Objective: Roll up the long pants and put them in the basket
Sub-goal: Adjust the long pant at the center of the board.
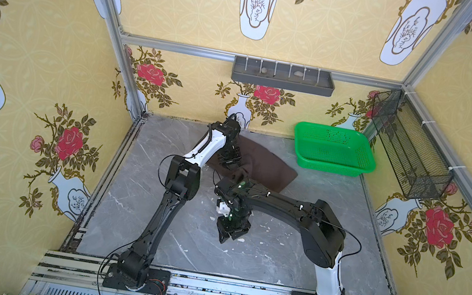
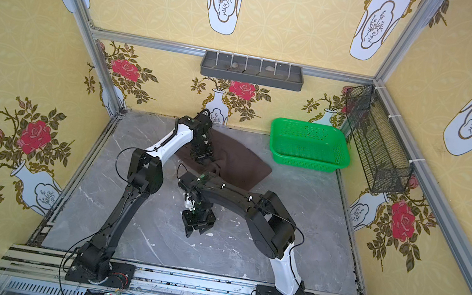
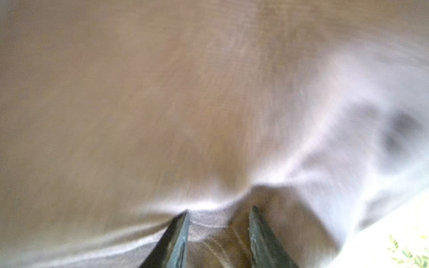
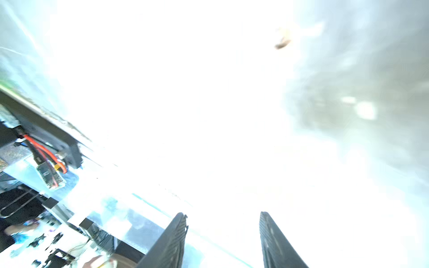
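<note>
The long pants (image 1: 270, 169) (image 2: 244, 164) lie as a dark brown folded heap at the back middle of the grey marble table (image 1: 294, 237). My left gripper (image 1: 228, 161) (image 2: 202, 155) is down on their left part. In the blurred left wrist view brown cloth and a pale hem (image 3: 206, 220) fill the gap between the fingers of the left gripper (image 3: 219, 210), which is part open. My right gripper (image 1: 230, 239) (image 2: 197, 230) hangs over bare table nearer the front, apart from the pants. In its wrist view the right gripper (image 4: 222, 213) is open with nothing between the fingers.
A green mesh basket (image 1: 331, 168) (image 2: 307, 164) stands at the back right of the table. A black wire rack (image 1: 407, 152) hangs on the right wall and a grey shelf (image 1: 282, 81) on the back wall. The right arm's forearm crosses in front of the pants.
</note>
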Controlling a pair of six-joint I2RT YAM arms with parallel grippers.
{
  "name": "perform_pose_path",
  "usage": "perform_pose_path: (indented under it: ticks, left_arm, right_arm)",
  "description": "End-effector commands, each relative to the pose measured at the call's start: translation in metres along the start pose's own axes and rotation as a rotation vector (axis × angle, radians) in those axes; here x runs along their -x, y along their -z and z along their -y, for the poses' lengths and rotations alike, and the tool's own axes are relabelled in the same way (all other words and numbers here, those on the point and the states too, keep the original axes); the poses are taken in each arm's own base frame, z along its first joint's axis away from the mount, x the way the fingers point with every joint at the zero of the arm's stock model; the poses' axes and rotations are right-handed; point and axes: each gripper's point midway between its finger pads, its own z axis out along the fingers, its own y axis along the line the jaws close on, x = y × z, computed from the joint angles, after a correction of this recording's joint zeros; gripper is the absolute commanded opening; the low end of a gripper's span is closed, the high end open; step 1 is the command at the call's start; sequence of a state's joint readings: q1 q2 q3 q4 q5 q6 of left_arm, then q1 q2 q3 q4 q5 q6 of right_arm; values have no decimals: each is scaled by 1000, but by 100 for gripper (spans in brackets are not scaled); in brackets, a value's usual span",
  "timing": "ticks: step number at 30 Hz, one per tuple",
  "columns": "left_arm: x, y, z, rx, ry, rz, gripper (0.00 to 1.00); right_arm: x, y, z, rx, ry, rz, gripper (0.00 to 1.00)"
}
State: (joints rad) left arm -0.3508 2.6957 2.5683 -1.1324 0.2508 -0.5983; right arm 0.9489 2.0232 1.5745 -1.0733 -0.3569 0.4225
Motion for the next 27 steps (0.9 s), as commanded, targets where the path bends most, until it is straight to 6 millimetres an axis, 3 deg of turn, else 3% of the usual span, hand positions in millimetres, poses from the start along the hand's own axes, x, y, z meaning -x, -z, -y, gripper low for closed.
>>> perform_pose_path:
  ticks: [1,6,10,14,19,21,23,27]
  left_arm:
    - [32,14,-14,5,-60,145,45]
    - [3,55,-43,9,-63,115,45]
    - [-32,75,-55,22,-90,77,45]
    - [-46,86,-75,37,-42,85,44]
    - [-53,111,-93,26,17,112,44]
    - [-57,119,-103,38,25,114,44]
    - [-62,124,-116,61,30,109,44]
    - [-66,124,-138,78,70,102,44]
  right_arm:
    - [15,37,20,-5,-25,82,51]
    - [74,105,72,36,-79,255,48]
    - [129,133,143,21,-157,347,36]
    - [170,128,212,5,-249,379,0]
    - [184,102,287,-12,-389,375,0]
    - [185,95,302,-21,-412,373,0]
    - [181,82,303,-15,-419,348,0]
    - [169,57,266,-3,-362,303,0]
